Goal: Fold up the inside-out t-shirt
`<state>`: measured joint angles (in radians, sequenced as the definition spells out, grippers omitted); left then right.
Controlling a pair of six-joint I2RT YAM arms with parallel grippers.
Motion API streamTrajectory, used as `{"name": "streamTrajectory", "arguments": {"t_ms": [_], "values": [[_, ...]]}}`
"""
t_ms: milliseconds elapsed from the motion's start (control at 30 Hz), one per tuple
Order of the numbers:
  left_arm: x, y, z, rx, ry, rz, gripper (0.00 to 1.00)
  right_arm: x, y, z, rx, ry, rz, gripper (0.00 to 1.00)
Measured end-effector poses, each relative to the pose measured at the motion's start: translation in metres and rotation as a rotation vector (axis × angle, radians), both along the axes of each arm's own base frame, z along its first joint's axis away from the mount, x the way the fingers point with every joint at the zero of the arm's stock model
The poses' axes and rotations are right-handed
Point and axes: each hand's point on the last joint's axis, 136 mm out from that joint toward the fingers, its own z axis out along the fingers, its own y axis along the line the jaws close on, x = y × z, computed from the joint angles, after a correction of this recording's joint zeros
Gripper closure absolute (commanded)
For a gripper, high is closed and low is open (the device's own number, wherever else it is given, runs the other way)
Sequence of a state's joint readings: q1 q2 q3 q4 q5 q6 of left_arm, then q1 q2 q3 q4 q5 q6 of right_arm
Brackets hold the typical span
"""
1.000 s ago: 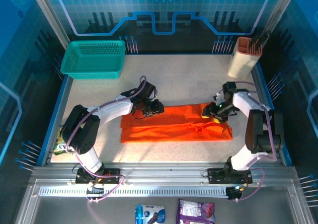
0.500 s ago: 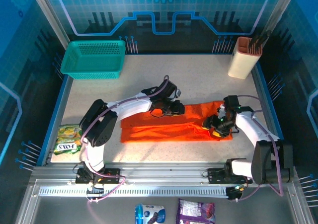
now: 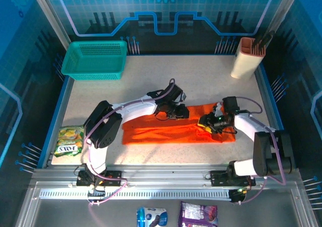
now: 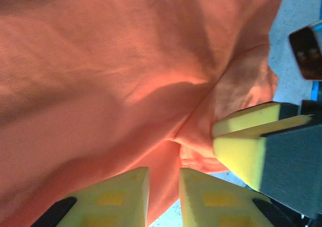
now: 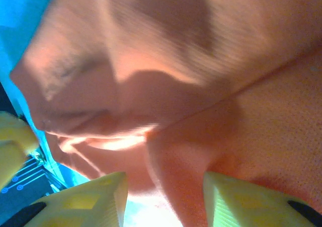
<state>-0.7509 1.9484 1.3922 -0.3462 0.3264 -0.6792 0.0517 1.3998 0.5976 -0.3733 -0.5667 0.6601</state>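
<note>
Cloth first: the t-shirt point(image 3: 151, 134) lies on the table point(image 3: 100, 101) as a long, narrow orange band running left to right, nearer the near edge than the far one, with its layers stacked. By my reading the lengthwise folding is done. What looks left is bringing the ends of the band together to make a compact packet, then squaring it up. Seams or a label are too small to make out, so which face is outward I cannot tell. Both arms are working the right half. The left gripper point(image 3: 174, 112) reaches across to the far edge of the band around its middle, and the right gripper point(image 3: 208, 123) sits just to the right of it, over the band's right portion, the two close together. In the left wrist view the yellow fingers point(image 4: 121, 199) stand with only a slim gap, and a ridge of orange cloth runs down into that gap, but they are not yet pinched on the shirt. In the right wrist view the fingers point(image 5: 85, 202) stand well apart; a fold of cloth hangs between them, closer to the right one, with light showing beside the left, so nothing looks clamped there yet.
</note>
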Motion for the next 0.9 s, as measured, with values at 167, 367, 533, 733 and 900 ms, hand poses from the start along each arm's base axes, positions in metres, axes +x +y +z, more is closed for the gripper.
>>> {"name": "streamTrajectory", "arguments": {"t_ms": [167,367,533,733,900], "values": [[-0.001,0.014,-0.007,0.027,0.006,0.026,0.76,-0.011,0.007,-0.010,0.053,0.049,-0.026,0.59],[0.005,0.038,-0.002,0.035,-0.003,0.077,0.76,0.005,0.013,0.026,0.063,-0.075,-0.012,0.57],[0.014,0.065,0.001,0.038,-0.010,0.139,0.76,0.009,0.038,0.020,0.136,-0.068,0.059,0.58],[0.017,0.111,-0.008,0.060,0.012,0.230,0.76,0.005,0.042,-0.008,0.151,0.033,0.062,0.58],[0.017,0.160,-0.025,0.107,0.045,0.332,0.78,0.030,0.018,0.019,0.163,-0.065,-0.003,0.56]]}}
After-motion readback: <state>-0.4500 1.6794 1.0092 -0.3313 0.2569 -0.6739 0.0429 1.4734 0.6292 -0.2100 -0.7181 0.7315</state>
